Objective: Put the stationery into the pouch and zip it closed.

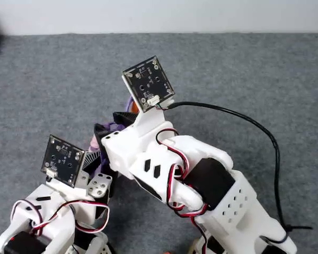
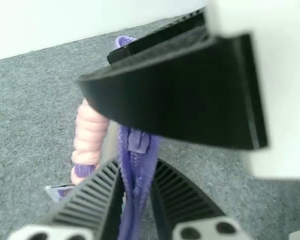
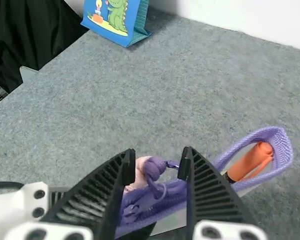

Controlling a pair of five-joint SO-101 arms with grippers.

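The purple pouch (image 3: 270, 137) lies on the grey carpet with its far end gaping, and an orange pen (image 3: 247, 161) lies inside. My right gripper (image 3: 157, 156) is over the near end, its fingers pressed on bunched purple fabric and a knotted zipper cord (image 3: 153, 171). My left gripper (image 2: 136, 167) is shut on the pouch's zipper edge (image 2: 136, 150), which rises from it under the right arm's black finger (image 2: 190, 95). A pink coiled charm (image 2: 90, 132) hangs beside the pouch. In the high view both arms crowd over the pouch (image 1: 110, 128), which is mostly hidden.
A blue gift bag (image 3: 117, 15) with a dinosaur picture stands at the carpet's far edge, next to a dark object (image 3: 25, 30). The right arm's black cable (image 1: 265, 140) loops over the carpet. Bare carpet (image 1: 244, 69) surrounds the arms.
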